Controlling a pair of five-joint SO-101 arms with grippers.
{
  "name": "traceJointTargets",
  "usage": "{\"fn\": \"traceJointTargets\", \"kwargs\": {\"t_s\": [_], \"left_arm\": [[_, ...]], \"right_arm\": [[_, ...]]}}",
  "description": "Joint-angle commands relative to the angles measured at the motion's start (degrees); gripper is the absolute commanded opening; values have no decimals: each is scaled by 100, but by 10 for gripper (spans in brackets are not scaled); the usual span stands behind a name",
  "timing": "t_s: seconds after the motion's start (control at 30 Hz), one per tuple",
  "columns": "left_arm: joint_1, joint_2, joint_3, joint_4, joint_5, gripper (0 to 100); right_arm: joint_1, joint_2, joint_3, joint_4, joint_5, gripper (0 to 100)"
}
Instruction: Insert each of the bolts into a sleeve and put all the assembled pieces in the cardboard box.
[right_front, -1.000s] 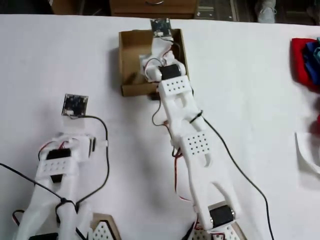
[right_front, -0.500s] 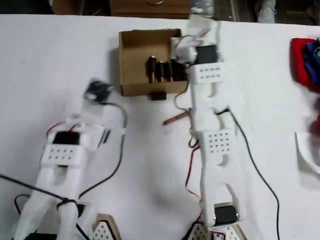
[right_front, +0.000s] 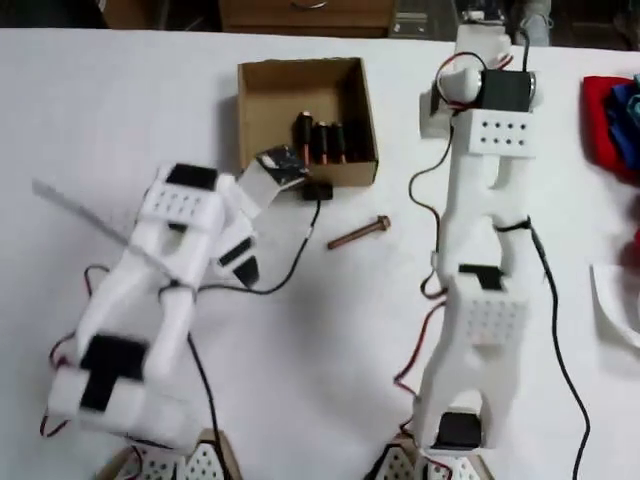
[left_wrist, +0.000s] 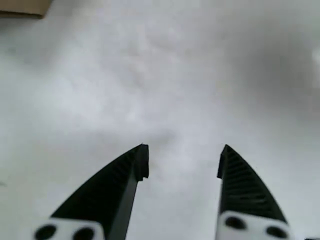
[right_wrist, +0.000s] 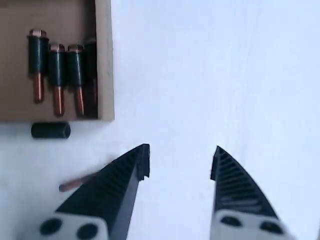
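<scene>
Since a second ago: right arm (right_front: 480, 200) off the cardboard box (right_front: 300, 66) and now out past its right side. Left arm (right_front: 170, 260) now swung in toward the box's near wall.

Right tool (right_wrist: 180, 161) open wide, holding nothing, over bare tabletop (right_front: 120, 100) beside the box. Left tool (left_wrist: 182, 159) open wide too, nothing between its fingers, over bare tabletop.

In the box, a row of assembled pieces (right_front: 322, 140) side by side by the right wall. Three bolts in black sleeves easy to see, a fourth dark one hard to make out. Heads toward the far wall, bare copper ends toward the near wall.

Just outside the near wall, a loose black sleeve (right_front: 317, 190) on its side, long side along that wall.

A bit nearer, a loose bolt (right_front: 358, 233) flat on the tabletop between the two arms. Slanted, head toward the right arm and away, thin end toward the left arm.
</scene>
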Motion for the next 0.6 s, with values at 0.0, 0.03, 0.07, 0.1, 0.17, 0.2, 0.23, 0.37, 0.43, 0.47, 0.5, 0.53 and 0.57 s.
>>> {"fn": "traceJointTargets", "kwargs": {"t_s": [0.0, 0.03, 0.07, 0.1, 0.17, 0.2, 0.23, 0.37, 0.43, 0.47, 0.5, 0.53, 0.57], "left_arm": [[132, 299, -681, 79, -88, 208], [246, 334, -831, 79, -105, 208], [369, 360, -1007, 70, -114, 208], [484, 396, -1200, 70, -114, 208], [677, 466, -1560, 70, -114, 203], [756, 527, -1763, 70, -114, 203], [818, 615, -1947, 70, -114, 203], [993, 1240, -2536, -35, -114, 203], [1073, 1644, -2747, -246, -114, 203], [1081, 1829, -2844, -360, -114, 203], [1116, 1987, -2932, -457, -114, 203], [1152, 2145, -3037, -545, -114, 203], [1169, 2268, -3160, -554, -123, 206]], "right_arm": [[-277, -1701, 2602, 31, 44, 187], [-347, -2009, 3191, -145, 44, 187], [-382, -2316, 3771, -365, 44, 187], [-382, -2598, 4325, -637, 44, 187], [-347, -3169, 5371, -1235, 44, 187], [-259, -3451, 5916, -1534, 44, 187], [-180, -3723, 6479, -1833, 26, 187], [163, -4725, 8668, -3134, 9, 187], [259, -5138, 9653, -3925, 0, 187], [268, -5297, 10075, -4295, 0, 187], [259, -5464, 10479, -4646, 0, 187], [251, -5604, 10822, -4963, 0, 187], [251, -5736, 11121, -5270, -9, 187]]}}
